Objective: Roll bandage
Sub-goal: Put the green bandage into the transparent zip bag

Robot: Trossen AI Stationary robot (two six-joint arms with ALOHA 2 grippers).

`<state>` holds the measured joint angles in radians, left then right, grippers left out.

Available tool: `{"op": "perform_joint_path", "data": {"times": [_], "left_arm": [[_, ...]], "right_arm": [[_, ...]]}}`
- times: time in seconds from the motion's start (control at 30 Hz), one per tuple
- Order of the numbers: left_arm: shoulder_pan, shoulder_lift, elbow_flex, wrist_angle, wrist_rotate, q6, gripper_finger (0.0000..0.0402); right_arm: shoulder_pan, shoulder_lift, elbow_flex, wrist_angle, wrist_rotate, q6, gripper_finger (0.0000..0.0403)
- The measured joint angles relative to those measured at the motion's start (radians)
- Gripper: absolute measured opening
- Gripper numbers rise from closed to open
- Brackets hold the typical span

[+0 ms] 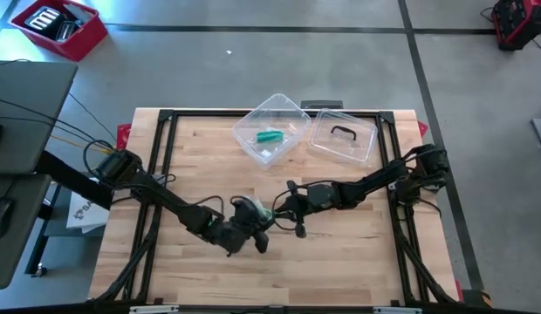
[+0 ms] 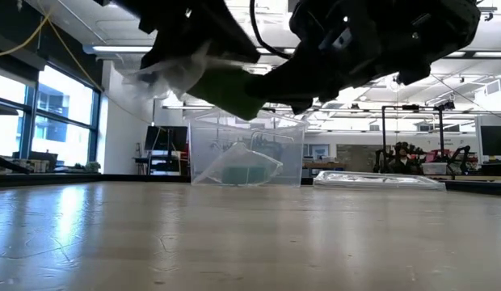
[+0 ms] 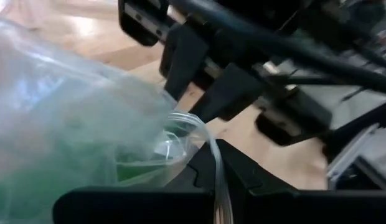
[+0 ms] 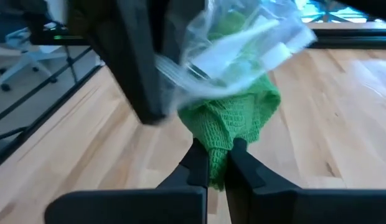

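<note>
A green knitted bandage (image 4: 233,118) sticks partly out of a clear plastic bag (image 4: 243,43), held above the table's middle. In the high view the green bandage (image 1: 267,215) shows between both grippers. My left gripper (image 1: 251,228) is shut on the bag (image 3: 68,124). My right gripper (image 4: 216,167) is shut on the bandage's end that sticks out. In the low view the bag (image 2: 166,73) and bandage (image 2: 230,90) hang clear of the tabletop. My left gripper pinches the clear bag's edge (image 3: 213,163) between its two fingers; one layer or several, I cannot tell. The bag is lifted clear of the table, with the bandage's other part inside it. My right gripper pinches the bandage's bunched free end (image 4: 218,152) between its two fingers, coming about level from the table's right. The bandage is lifted clear and runs from the fingers up into the bag's mouth.
A clear plastic box (image 1: 272,129) with a green roll (image 1: 270,136) inside stands at the table's far middle, its lid (image 1: 343,137) lying beside it on the right. Bare wood lies toward the near edge (image 1: 279,279). A red bin (image 1: 59,26) stands on the floor, off the table.
</note>
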<state>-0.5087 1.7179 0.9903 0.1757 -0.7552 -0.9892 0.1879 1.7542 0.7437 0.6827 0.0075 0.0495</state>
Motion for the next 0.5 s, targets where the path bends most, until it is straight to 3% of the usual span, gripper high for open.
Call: {"op": "perform_joint_path", "data": {"times": [0.33,0.5], "left_arm": [[0.002,-0.072,-0.271,0.536,0.027,-0.010,0.0000],[0.014,-0.072,-0.318,0.597,0.062,-0.057,0.0000]], "right_arm": [[0.013,-0.080,0.000,-0.052,0.054,-0.001,0.0009],[0.013,-0.160,0.002,-0.133,0.056,-0.005,0.0009]]}}
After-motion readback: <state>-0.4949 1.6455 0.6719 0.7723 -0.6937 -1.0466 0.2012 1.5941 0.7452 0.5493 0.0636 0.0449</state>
